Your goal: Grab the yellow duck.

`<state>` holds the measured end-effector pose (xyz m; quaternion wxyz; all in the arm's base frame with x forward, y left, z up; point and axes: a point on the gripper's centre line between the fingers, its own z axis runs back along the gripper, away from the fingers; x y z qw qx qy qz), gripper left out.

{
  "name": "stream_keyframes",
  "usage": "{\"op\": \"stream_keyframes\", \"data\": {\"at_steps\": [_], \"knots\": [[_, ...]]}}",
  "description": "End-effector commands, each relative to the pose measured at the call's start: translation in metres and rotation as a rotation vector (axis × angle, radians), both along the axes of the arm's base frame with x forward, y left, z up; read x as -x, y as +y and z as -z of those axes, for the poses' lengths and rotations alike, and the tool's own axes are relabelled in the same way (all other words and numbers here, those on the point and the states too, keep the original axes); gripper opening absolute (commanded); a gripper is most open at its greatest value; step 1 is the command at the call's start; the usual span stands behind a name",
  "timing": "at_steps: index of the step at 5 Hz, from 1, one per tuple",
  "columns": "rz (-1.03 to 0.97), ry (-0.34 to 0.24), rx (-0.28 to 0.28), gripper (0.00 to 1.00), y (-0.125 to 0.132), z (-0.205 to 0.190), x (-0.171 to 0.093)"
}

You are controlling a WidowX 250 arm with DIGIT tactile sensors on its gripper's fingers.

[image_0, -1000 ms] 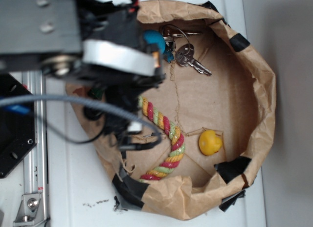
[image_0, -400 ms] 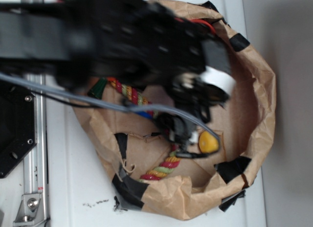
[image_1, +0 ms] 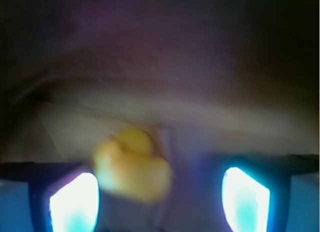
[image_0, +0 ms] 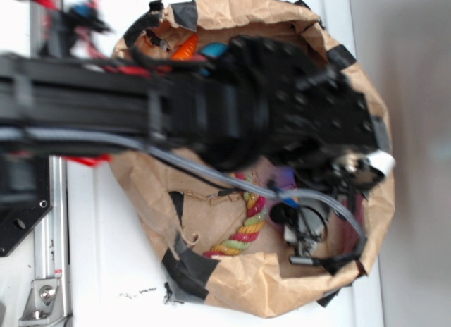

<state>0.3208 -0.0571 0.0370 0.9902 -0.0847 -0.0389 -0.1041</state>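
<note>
Between spread tool (image_1: 160, 192) fingers (image_1: 75, 202): yellow duck (image_1: 132, 164), nearer left finger; blurred, no legible writing.

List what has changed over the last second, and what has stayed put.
The arm swept from the bag's left side across to its right, and the gripper now hangs open over the yellow duck, which sits near one finger; nothing is gripped yet. The braided rope and the paper bag kept their places.
</note>
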Motion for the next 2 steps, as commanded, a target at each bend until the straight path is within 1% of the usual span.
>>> {"op": "stream_keyframes", "data": {"at_steps": [1,2], "knots": [[0.078,0.034,0.008,0.00,-0.0443,0.0262,-0.0055],[0.055,0.028,-0.014,0.00,-0.0393,0.0266,-0.0070]]}}
